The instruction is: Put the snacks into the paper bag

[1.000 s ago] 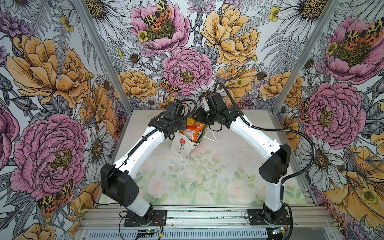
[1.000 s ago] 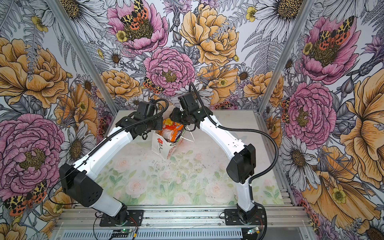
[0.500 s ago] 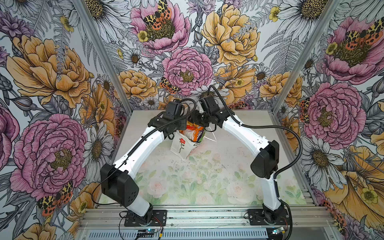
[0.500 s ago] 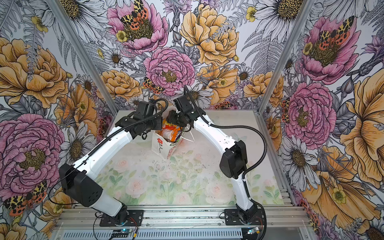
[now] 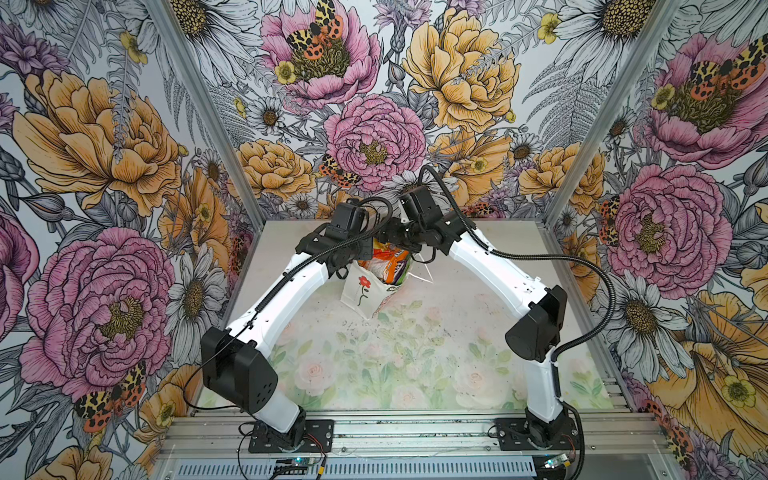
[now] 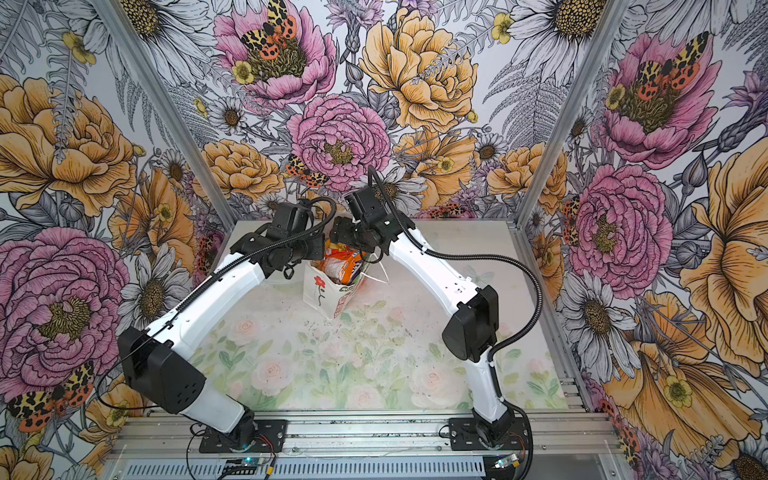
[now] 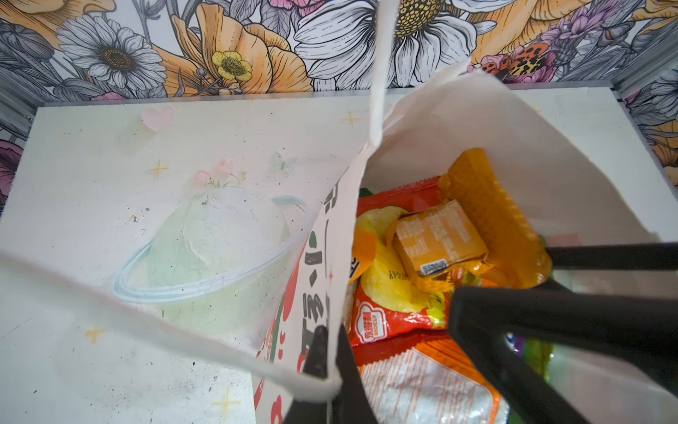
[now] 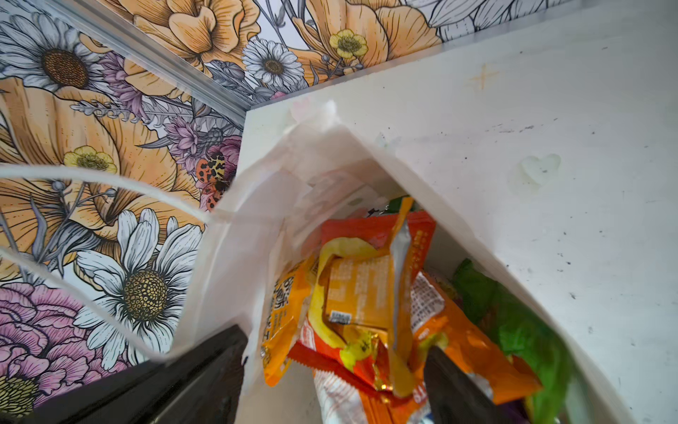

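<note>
The paper bag [image 5: 356, 296] is white. It is printed with a red flower on a black stem, has red and black lettering down one side, and carries white cord handles [image 7: 378, 73]. It stands on the counter [image 5: 374, 365] directly beneath both sets of fingers, its mouth open.

The left fingers [image 7: 318, 352] are pressed together on the bag's rim. They pinch the paper wall right where a cord handle is fixed. The right fingers [image 7: 550, 319] are spread wide at the open mouth, across from the left fingers, and grip nothing.

The bag is filled nearly to its rim. Between the two sets of fingers, a red-orange packet [image 7: 389, 293] picturing yellow crisps lies on top. A small orange wrapper [image 7: 436, 238] with a barcode lies flat on it. Another orange wrapper [image 7: 488, 213] stands on edge, its end just beside the tip of a right finger. An orange-and-white packet [image 7: 422, 381] lies closest to the left fingers. A bright green packet [image 8: 521, 330] is tucked against the bag's wall, beside a right finger.
</note>
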